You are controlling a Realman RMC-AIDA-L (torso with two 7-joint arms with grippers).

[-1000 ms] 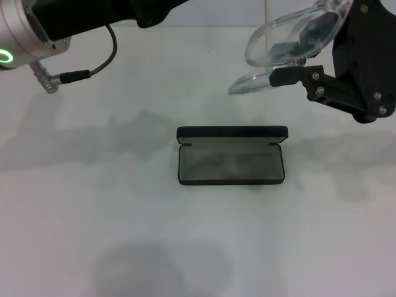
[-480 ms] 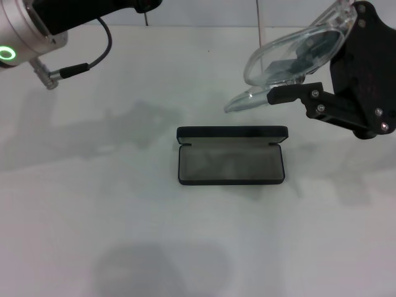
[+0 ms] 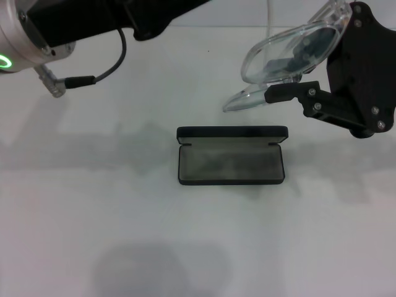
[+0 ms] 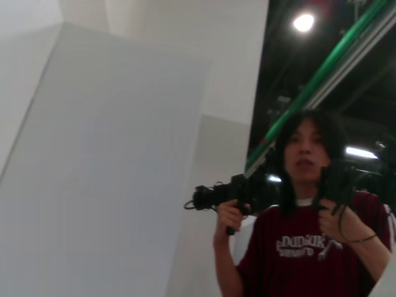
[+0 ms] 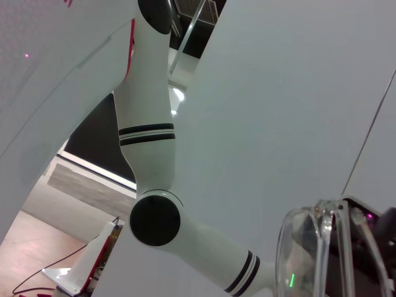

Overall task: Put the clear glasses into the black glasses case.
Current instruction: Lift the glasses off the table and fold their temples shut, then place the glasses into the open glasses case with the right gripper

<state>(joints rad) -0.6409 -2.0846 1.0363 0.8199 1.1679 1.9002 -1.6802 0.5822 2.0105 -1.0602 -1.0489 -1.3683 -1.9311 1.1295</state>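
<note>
My right end effector (image 3: 281, 86) is closed on the clear glasses (image 3: 291, 52) and holds them in the air, above and behind the right end of the black glasses case (image 3: 231, 156). The case lies open on the white counter (image 3: 93, 204). For my left end effector, out of view at upper left, I cannot tell.

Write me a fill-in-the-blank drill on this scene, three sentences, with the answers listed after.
1. The black glasses case lies on the white table with its lid ____.
2. The clear glasses are held above the table by the ____ gripper.
3. The inside of the case holds ____ so far.

Missing words: open; right; nothing
</note>
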